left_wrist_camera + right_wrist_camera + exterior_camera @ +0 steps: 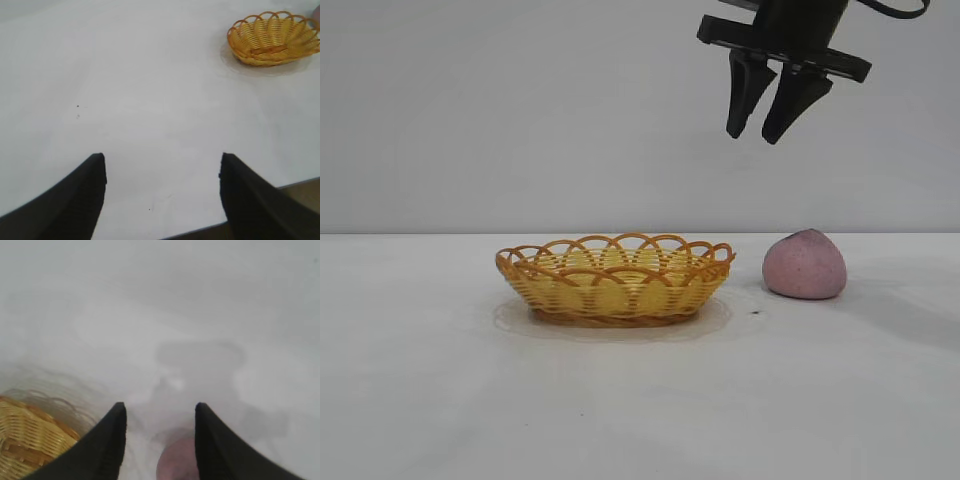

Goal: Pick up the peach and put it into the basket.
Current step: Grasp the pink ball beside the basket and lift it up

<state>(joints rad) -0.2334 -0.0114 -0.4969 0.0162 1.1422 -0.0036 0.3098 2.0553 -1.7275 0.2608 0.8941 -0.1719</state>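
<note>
A plain white desk (pixel 440 400) is seen carrying two things. The basket (pixel 615 280) is set directly on it, below and to the left of the right end effector (pixel 765 125). The peach (pixel 805 265) is rested on the desk just below that end effector, near the basket, not touching.

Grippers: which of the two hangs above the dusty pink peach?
The right gripper, open and empty, above the peach; the left gripper is over bare table, far from the wicker basket.

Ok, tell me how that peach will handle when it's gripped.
The peach looks matte, so it probably won't slip. Its rounded dome narrows toward a point, so a high pinch may slide off. It sits on a broad base, so it seems unlikely to roll.
</note>
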